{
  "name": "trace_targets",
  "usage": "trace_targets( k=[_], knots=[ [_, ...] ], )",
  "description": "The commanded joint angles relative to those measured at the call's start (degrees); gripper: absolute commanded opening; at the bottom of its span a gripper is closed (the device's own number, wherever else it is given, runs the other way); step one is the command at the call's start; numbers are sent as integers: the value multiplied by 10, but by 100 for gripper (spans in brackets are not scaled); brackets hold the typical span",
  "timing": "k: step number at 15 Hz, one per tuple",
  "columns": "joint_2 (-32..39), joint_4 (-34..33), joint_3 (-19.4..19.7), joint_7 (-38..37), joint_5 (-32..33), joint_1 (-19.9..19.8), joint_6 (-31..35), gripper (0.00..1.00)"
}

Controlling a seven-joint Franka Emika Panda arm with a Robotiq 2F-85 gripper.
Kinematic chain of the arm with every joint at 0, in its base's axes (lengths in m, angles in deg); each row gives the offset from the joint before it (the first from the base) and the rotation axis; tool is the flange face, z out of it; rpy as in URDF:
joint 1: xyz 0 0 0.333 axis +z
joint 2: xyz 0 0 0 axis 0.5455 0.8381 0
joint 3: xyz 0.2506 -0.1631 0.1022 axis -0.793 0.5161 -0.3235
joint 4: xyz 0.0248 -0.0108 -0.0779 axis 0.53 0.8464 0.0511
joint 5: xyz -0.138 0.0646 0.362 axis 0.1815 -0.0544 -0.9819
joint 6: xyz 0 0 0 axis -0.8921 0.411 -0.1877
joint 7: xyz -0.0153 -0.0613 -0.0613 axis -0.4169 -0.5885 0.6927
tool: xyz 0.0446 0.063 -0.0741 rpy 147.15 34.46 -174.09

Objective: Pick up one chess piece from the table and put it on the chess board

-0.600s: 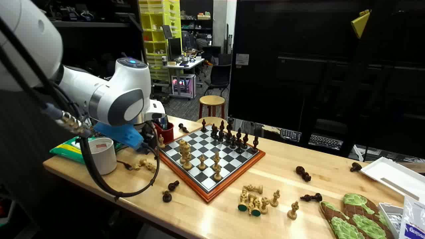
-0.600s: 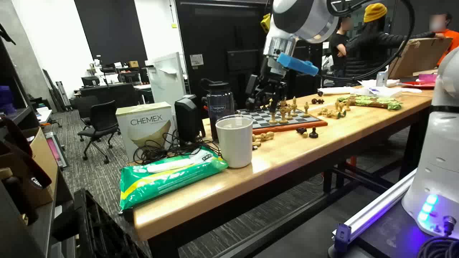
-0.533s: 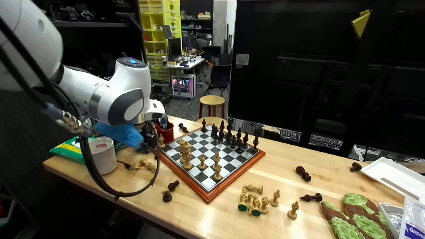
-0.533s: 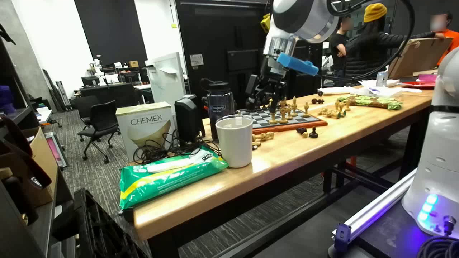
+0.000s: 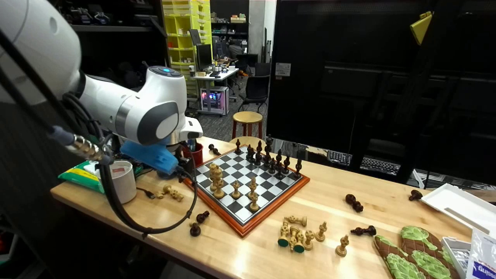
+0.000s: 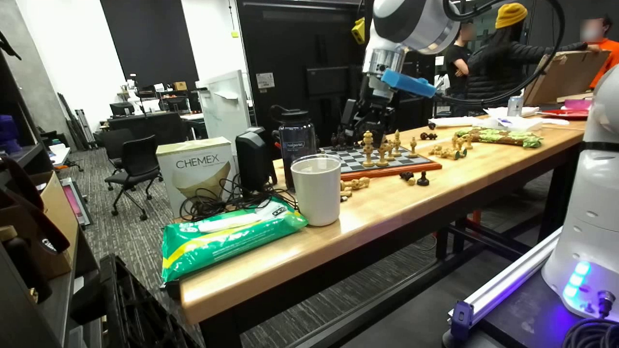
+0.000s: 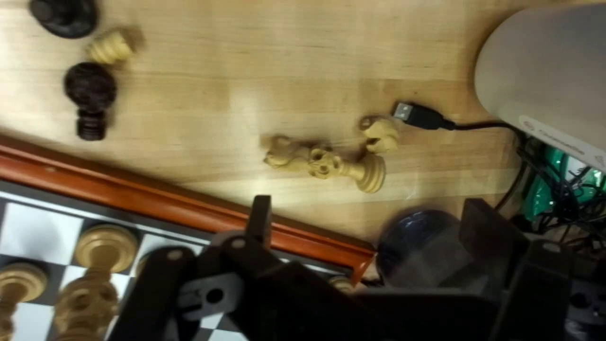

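Observation:
The chess board (image 5: 254,226) with its reddish-brown frame lies on the table (image 5: 317,197); light and dark pieces stand on it. My gripper (image 7: 369,210) is open and empty in the wrist view. It is above the board's corner and a round dark bottle. Light chess pieces (image 7: 331,163) lie on the table beside the frame; they also show in an exterior view (image 5: 172,192). Dark pieces (image 7: 90,92) lie farther along that side. A group of light pieces (image 5: 296,234) is on the table past the board. In an exterior view the gripper (image 6: 365,128) hangs over the board.
A white cup (image 6: 316,193), a dark bottle (image 6: 296,140), a black speaker (image 6: 254,162) and a green packet (image 6: 232,241) stand close to the board's end. A red holder (image 5: 197,154) is at its corner. Oven mitts (image 5: 418,252) and white trays (image 5: 461,205) lie at the far end.
The arm and gripper have moved to the right in an exterior view. A tall light piece on the board, earlier partly covered by the gripper, now shows fully. No piece has visibly moved.

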Motion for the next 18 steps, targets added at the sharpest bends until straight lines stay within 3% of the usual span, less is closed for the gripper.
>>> trace_targets(
  k=[1,5,10,11,18],
  knots=[
    [-49,-2,34,21,55,-50,-76,100],
    [-63,-30,69,40,148,-125,-125,100],
    [-48,-89,97,56,253,-193,-129,100],
    [-53,-65,95,47,228,-177,-116,100],
    [-48,-83,101,53,243,-190,-120,100]
  ],
)
